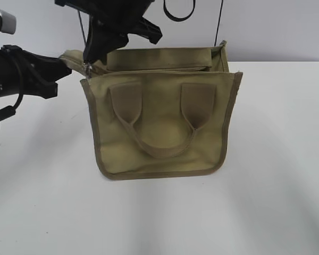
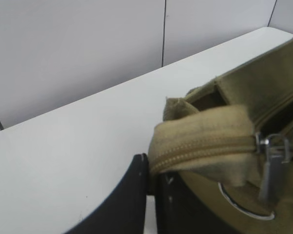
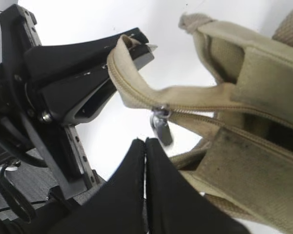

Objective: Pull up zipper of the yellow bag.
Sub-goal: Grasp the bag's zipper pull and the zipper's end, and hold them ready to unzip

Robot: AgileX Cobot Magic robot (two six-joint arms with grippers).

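The yellow bag (image 1: 159,133) stands on the white table with its U-shaped handle facing me. Its zipper (image 3: 219,111) runs along the top, and the zip's loose end sticks out past the bag's left corner. My left gripper (image 2: 151,168) is shut on that zip end (image 2: 195,146); it also shows in the right wrist view (image 3: 132,46). The silver slider (image 2: 271,146) sits near this left end with its pull tab hanging down (image 3: 162,130). My right gripper (image 3: 145,142) reaches in from above, shut and empty, with its tips just above the tab.
The white table (image 1: 266,202) spreads in front of and beside the bag. A grey wall (image 2: 88,48) stands close behind. The right arm (image 1: 117,21) hangs over the bag's top left corner, and the left arm (image 1: 21,69) comes in from the left edge.
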